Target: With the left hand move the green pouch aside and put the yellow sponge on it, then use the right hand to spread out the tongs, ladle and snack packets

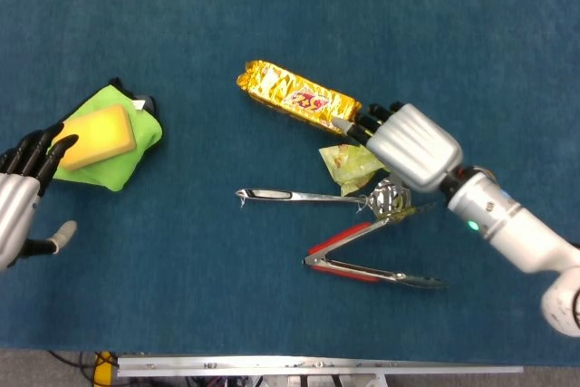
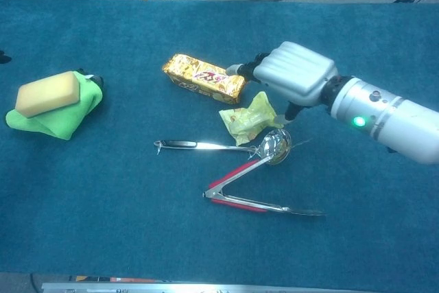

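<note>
Gold packet [image 1: 297,99], upper centre, has the right hand [image 1: 403,145] hovering over it, fingers apparently extended, nothing grasped. It should be nudged gently away from the ladle [image 1: 313,197] and tongs [image 1: 367,249].

The left robot hand [image 1: 23,197] is cut off by the head view's left edge, and the right robot hand [image 1: 403,144] hides part of the yellow-green snack packet [image 1: 349,163] beneath it.
</note>
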Available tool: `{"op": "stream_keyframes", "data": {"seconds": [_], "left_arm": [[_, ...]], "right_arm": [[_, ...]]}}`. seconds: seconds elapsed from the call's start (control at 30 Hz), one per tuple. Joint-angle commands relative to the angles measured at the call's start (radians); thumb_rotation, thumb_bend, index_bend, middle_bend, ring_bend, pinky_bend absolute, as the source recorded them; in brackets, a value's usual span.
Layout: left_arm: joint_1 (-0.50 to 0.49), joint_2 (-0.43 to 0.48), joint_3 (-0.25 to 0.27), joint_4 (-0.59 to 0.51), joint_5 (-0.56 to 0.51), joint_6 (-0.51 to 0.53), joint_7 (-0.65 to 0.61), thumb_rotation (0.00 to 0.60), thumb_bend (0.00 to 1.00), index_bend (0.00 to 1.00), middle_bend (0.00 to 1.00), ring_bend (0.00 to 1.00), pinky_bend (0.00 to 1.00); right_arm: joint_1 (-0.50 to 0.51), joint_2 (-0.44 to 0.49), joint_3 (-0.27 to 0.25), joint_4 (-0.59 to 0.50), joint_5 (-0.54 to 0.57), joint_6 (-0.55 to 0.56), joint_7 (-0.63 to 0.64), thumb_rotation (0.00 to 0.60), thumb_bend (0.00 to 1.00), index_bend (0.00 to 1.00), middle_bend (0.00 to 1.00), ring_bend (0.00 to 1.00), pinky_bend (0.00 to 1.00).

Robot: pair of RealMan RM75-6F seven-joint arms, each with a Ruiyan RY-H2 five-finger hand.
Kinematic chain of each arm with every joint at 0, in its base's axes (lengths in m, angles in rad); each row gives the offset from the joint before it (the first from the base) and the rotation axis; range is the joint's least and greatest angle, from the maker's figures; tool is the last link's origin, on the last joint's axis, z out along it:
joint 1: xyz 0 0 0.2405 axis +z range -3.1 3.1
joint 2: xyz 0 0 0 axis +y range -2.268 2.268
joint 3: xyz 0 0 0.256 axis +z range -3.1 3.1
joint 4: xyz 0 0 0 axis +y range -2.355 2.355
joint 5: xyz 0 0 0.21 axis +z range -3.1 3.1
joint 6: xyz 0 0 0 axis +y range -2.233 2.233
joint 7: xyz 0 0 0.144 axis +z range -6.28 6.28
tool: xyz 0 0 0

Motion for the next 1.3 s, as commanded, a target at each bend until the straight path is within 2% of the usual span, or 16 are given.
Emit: {"op": "stream_keyframes", "data": {"seconds": [0.03, 0.27, 0.53, 0.93, 1.1, 1.3], "left_arm": [[0.001, 0.001, 0.000, -0.001, 0.000, 0.001, 0.000, 0.600, 0.27, 0.00, 0.00, 0.00, 0.15], [0.006, 0.005, 0.004, 0.002, -0.007, 0.001, -0.006, 0.600, 0.26, 0.00, 0.00, 0.00, 0.15], [0.008, 0.009, 0.005, 0.008, -0.008, -0.001, -0.022, 0.600, 0.27, 0.00, 0.00, 0.00, 0.15], [0.006, 0.008, 0.004, 0.013, -0.002, -0.004, -0.033, 0.600, 0.26, 0.00, 0.00, 0.00, 0.15], [0.005, 0.007, 0.003, 0.014, 0.001, -0.004, -0.035, 0.600, 0.26, 0.00, 0.00, 0.00, 0.15], [0.004, 0.005, 0.003, 0.016, 0.000, -0.007, -0.037, 0.600, 0.27, 0.00, 0.00, 0.00, 0.15]], "right_arm": [[0.025, -0.042, 0.021, 0.039, 0.043, -0.032, -0.018, 0.600, 0.00, 0.14, 0.32, 0.28, 0.49], [0.062, -0.110, 0.023, 0.098, 0.099, -0.073, -0.067, 0.600, 0.00, 0.14, 0.32, 0.28, 0.49], [0.074, -0.133, 0.005, 0.122, 0.122, -0.075, -0.100, 0.600, 0.00, 0.15, 0.34, 0.28, 0.49], [0.078, -0.155, -0.015, 0.154, 0.127, -0.067, -0.107, 0.600, 0.00, 0.33, 0.48, 0.29, 0.49], [0.074, -0.164, -0.017, 0.165, 0.120, -0.055, -0.096, 0.600, 0.00, 0.46, 0.56, 0.35, 0.49], [0.067, -0.158, -0.017, 0.172, 0.113, -0.046, -0.072, 0.600, 0.00, 0.52, 0.61, 0.39, 0.49]]}}
